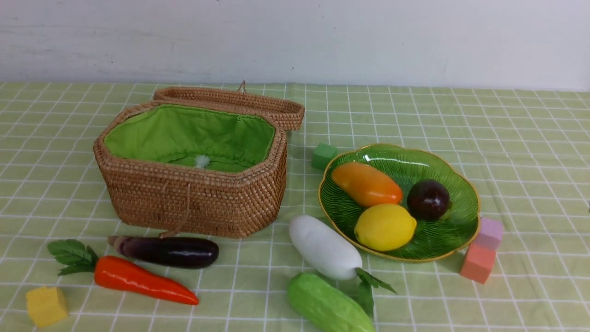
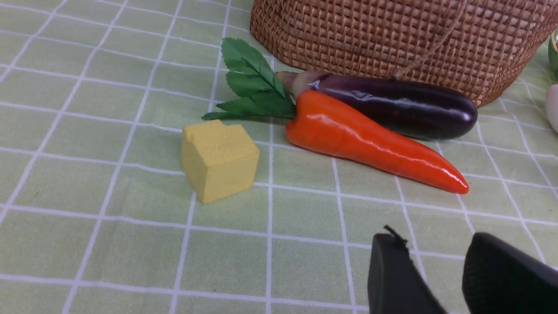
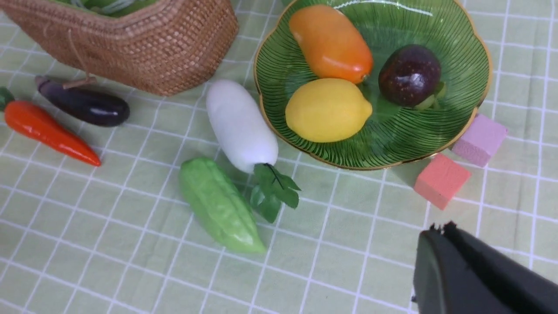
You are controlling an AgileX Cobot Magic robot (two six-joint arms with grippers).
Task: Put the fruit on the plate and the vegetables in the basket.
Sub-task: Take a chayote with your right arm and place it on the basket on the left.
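Three fruits are sitting on the plate [image 1: 456, 203]: mango [image 1: 366, 184], lemon [image 1: 385, 227], dark round fruit [image 1: 427, 199]. Four vegetables are lying on the cloth outside the open basket [image 1: 193, 198]: carrot [image 1: 138, 279], eggplant [image 1: 170, 251], radish [image 1: 325, 246], cucumber [image 1: 327, 304]. Four foam cubes are scattered about. The left gripper [image 2: 436, 244] is hovering part-open and empty near the carrot. The right gripper [image 3: 438, 233] is pinched closed on nothing. I'm suggesting straddling the carrot's thick end crosswise and lifting it clear over the wicker rim.

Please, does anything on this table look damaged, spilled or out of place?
Nothing is spilled. The yellow cube has a notched, uneven top edge, as if chipped. A small white tuft, which I cannot identify, sits on the green lining inside the basket.
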